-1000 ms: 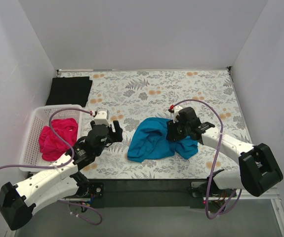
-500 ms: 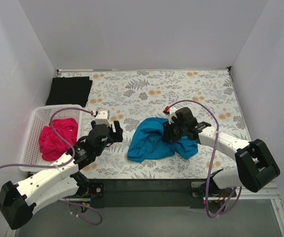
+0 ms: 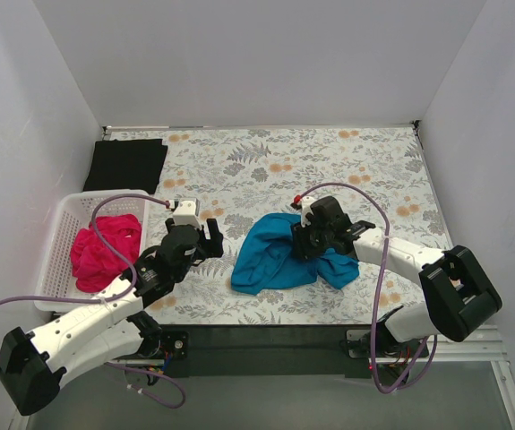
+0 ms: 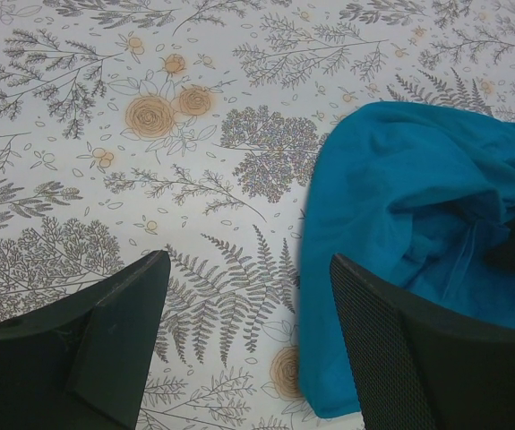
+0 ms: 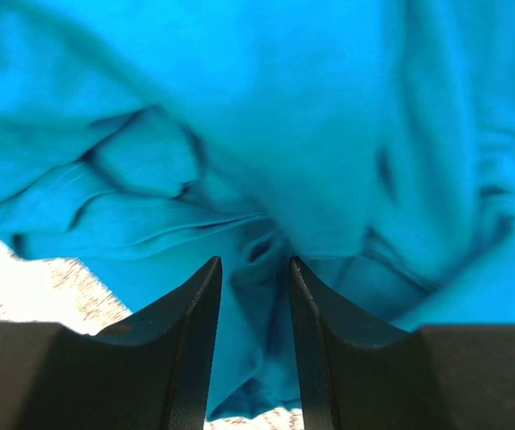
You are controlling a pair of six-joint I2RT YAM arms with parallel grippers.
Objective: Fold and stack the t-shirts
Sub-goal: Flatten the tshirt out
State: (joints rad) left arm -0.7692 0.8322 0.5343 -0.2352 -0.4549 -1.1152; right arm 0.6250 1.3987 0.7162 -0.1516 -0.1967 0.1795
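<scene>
top view: teal t-shirt point(image 5: 266, 134) crumpled in the middle of the worktop point(image 4: 150, 116); soft, light, limp, likely to sag and drag, so best taken at hem or shoulder corners. right claw point(image 5: 255, 269) low over it, tips nipping a raised fold. left claw point(image 4: 248, 296) spread, empty, hovering just beside the shirt's edge

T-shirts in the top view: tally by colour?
teal shirt: 1
black shirt: 1
pink shirt: 1
Total: 3
</scene>
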